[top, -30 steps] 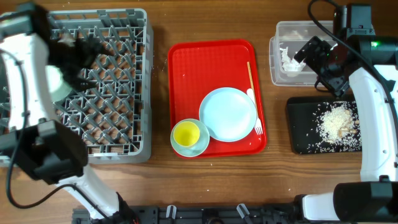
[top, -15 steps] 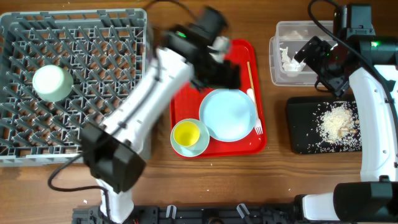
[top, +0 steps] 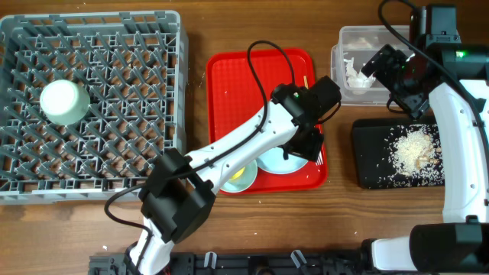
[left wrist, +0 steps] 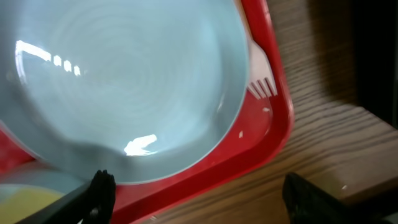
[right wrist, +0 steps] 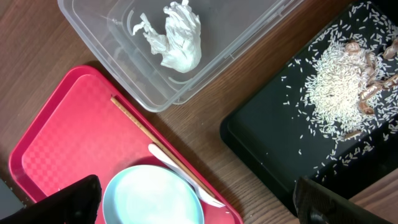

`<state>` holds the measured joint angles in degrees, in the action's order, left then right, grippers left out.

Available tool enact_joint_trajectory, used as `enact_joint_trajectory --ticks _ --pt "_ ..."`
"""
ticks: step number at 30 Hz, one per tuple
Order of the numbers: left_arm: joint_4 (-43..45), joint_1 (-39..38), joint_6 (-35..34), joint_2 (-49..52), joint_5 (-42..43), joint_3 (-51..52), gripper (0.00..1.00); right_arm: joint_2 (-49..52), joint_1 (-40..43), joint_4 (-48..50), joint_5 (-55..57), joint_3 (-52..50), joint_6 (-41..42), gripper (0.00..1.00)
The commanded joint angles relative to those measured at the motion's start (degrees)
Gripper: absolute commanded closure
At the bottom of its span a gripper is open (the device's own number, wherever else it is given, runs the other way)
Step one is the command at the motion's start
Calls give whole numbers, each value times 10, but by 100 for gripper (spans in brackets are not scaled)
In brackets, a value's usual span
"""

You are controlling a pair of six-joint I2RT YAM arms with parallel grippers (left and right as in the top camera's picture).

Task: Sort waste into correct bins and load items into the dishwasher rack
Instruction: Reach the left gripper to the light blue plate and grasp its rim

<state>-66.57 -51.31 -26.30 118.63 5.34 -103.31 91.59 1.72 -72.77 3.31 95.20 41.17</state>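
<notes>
My left gripper (top: 309, 142) (left wrist: 202, 200) is open and empty, low over the right edge of the mint-green plate (top: 276, 162) (left wrist: 124, 81) on the red tray. The white fork (left wrist: 261, 84) (right wrist: 186, 177) lies beside the plate. A mint bowl holding the yellow cup (top: 235, 174) sits at the tray's front, partly hidden by the arm. Another mint bowl (top: 63, 101) stands in the grey rack (top: 145, 114). My right gripper (top: 380, 61) (right wrist: 199, 205) is open and empty, high by the clear tub (top: 340, 57) (right wrist: 249, 37), which holds the tissue (top: 355, 74) (right wrist: 177, 40). The black tray (top: 370, 160) (right wrist: 273, 143) holds rice (top: 412, 149) (right wrist: 336, 81). No red wrapper shows.
The red tray (top: 237, 84) (right wrist: 62, 130) (left wrist: 249, 155) lies between the rack and the bins. A thin wooden stick (right wrist: 146, 134) lies along its right side. Brownish scraps (right wrist: 370, 68) lie with the rice. Bare wooden table (top: 336, 214) shows in front.
My left arm has left the mint bowl in the rack and swung right across the table to the plate on the red tray. The right arm has not moved.
</notes>
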Motion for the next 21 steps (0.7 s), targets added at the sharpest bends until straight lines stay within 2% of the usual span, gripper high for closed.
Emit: enact_joint_trajectory --ticks 1,5,9,12,16,19,21 --pt "54 -5 -14 3 68 43 23 -13 1 2 14 12 9 0" --pt "90 -15 7 3 68 86 24 -13 1 2 14 12 9 0" --pt "146 -16 85 3 66 130 28 -13 1 2 14 12 9 0" --pt "184 -16 111 3 62 158 28 -13 1 2 14 12 9 0" --pt "213 -16 124 3 -14 184 32 -13 1 2 14 12 9 0" --pt "239 -17 169 3 -14 195 34 -13 1 2 14 12 9 0" --pt "249 -20 174 4 -19 199 35 -13 1 2 14 12 9 0"
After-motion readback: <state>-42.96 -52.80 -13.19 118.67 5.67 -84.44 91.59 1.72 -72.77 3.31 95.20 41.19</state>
